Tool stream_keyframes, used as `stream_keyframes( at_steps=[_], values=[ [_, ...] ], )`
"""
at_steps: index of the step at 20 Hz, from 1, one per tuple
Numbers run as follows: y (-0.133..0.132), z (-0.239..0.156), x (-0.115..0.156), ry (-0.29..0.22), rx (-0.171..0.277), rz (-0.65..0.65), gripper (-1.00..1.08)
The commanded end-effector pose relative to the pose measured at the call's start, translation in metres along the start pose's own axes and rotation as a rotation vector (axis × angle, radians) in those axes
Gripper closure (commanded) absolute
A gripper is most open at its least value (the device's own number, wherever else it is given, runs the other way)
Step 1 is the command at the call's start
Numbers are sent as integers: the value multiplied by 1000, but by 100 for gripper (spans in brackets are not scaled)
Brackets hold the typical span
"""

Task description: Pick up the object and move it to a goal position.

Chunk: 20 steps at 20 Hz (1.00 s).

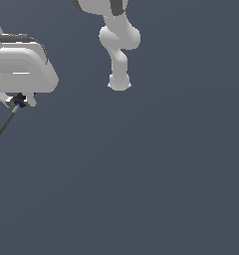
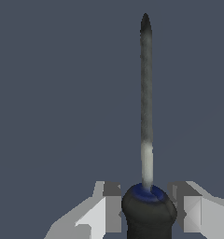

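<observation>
The screwdriver (image 2: 146, 205) has a black handle, a blue ring at the shaft end and a thin dark metal shaft. My gripper (image 2: 148, 212) is shut on its handle, one finger on each side. In the exterior view my gripper (image 1: 19, 101) is at the far left edge, and the screwdriver (image 1: 7, 122) hangs from it with the shaft slanting down toward that view's left, its tip at the frame edge. The handle is mostly hidden between the fingers there.
The arm's white links and base (image 1: 119, 47) rise at the top middle of the exterior view. A plain dark grey surface (image 1: 141, 189) fills everything else. No goal marker shows.
</observation>
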<state>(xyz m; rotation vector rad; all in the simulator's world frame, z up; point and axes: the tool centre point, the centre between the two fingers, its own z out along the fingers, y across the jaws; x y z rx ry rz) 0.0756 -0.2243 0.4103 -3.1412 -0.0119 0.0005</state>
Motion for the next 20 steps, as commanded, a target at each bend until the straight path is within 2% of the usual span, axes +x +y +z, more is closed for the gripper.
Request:
stream_keyframes(
  at_steps=[1,20],
  values=[
    [5,-9,0,0,0,-1,108],
    [17,-26,1,0,0,0,108]
  ],
)
